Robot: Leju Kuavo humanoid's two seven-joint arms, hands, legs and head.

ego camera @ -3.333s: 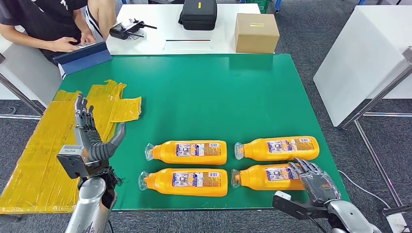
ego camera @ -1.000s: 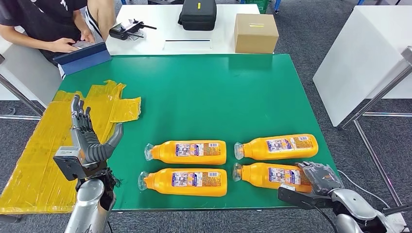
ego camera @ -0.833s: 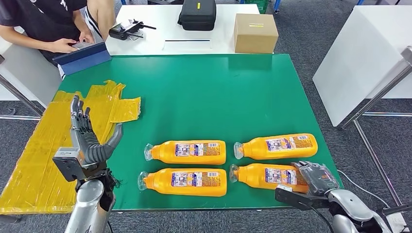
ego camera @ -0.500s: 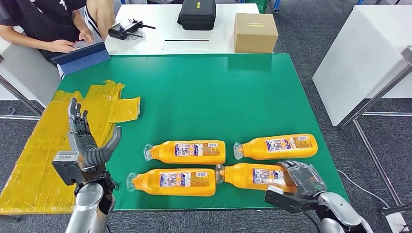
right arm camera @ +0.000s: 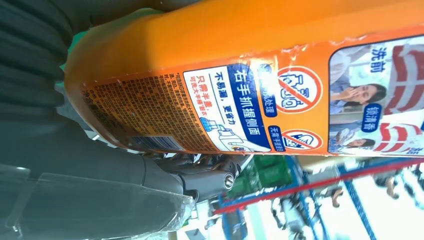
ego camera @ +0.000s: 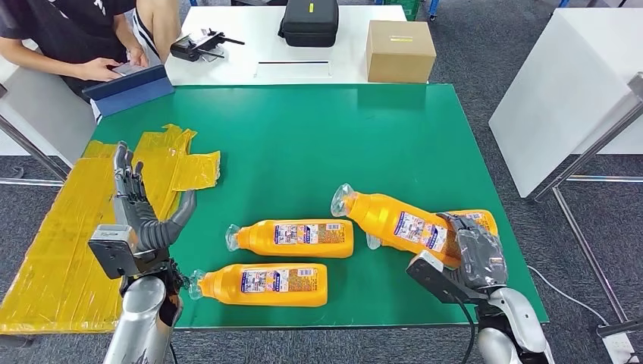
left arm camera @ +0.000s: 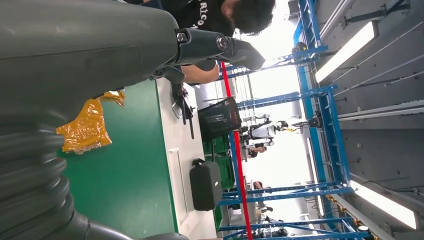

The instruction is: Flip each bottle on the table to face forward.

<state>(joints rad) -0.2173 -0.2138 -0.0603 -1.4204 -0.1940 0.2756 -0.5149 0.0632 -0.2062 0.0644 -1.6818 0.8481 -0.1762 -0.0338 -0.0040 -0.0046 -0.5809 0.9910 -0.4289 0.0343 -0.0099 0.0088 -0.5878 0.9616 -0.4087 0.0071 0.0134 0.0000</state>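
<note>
Green table top (ego camera: 303,144) up front, with crinkly yellow plastic sheeting (ego camera: 68,227) draped over the edge just beyond the left hand (ego camera: 140,216). Past the far edge, a white table (ego camera: 250,45) carrying a cardboard box (ego camera: 400,50) and a black case (ego camera: 309,21), plus a person (ego camera: 68,38) bent over a blue tablet cover (ego camera: 129,89). Grey carpet all round. Right hand (ego camera: 474,254) wrapped around the base of an orange bottle (ego camera: 394,221), lifted clear of the table, long axis diagonal, cap end tipped up and away to that hand's left, back label on show. Second bottle (ego camera: 479,219) lying flat right behind the held one, mostly hidden. Two more, (ego camera: 292,237) and (ego camera: 258,283), lying flat between the hands, caps toward the left hand. Left hand raised, fingers spread, holding nothing.
</note>
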